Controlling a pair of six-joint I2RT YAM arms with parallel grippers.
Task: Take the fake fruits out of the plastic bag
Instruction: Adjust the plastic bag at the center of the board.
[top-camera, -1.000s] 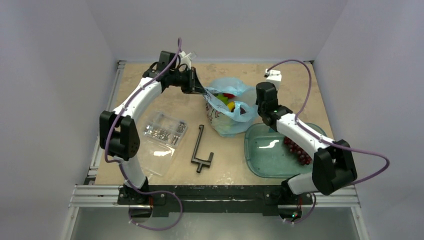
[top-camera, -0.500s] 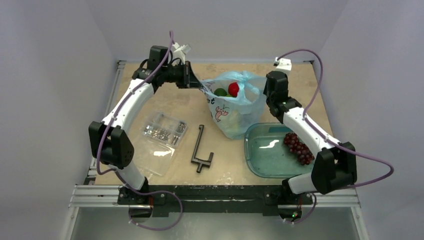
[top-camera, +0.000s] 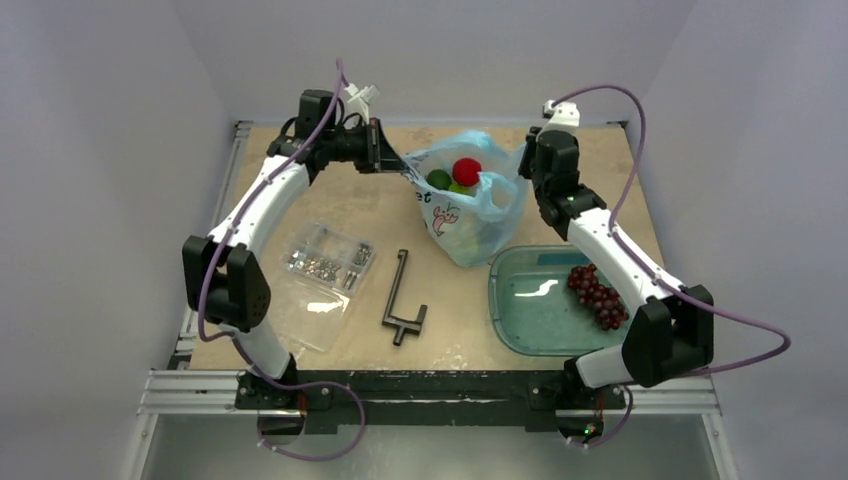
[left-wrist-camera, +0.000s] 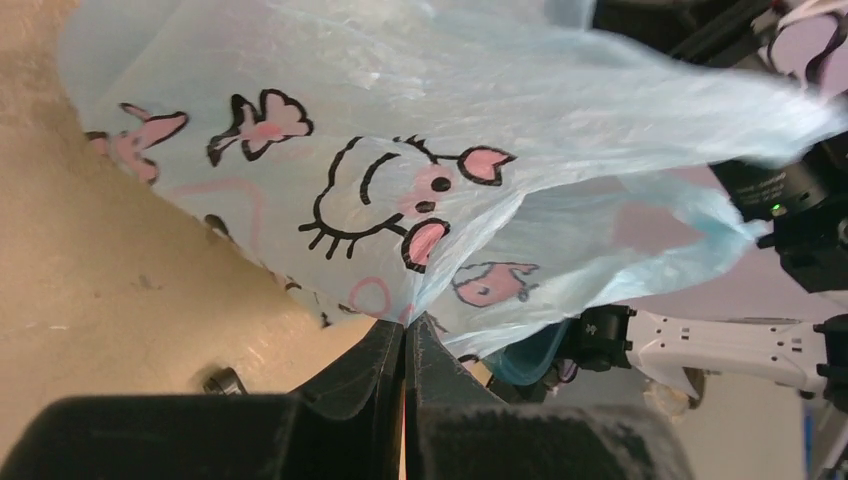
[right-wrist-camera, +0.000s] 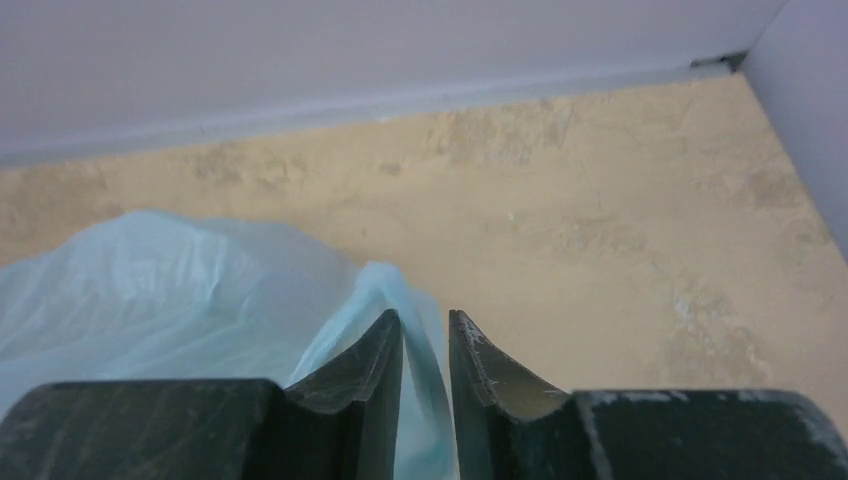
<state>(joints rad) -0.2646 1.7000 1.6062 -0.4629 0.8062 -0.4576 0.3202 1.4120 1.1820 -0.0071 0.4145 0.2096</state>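
Observation:
The light-blue plastic bag hangs stretched open between my two grippers at the back middle of the table. A red apple and green pieces show in its mouth. My left gripper is shut on the bag's left edge; in the left wrist view its jaws pinch the printed film. My right gripper is opening around the bag's right handle; in the right wrist view the handle strip runs between the jaws. A dark red grape bunch lies in the teal tray.
A clear compartment box of metal screws lies front left. A black T-shaped tool lies in the front middle. The teal tray stands front right, under my right arm. Walls close the table at the back and both sides.
Both grippers have risen and moved toward the back, pulling the bag up and open. The right gripper has risen at the bag's right side. The apple now shows on top.

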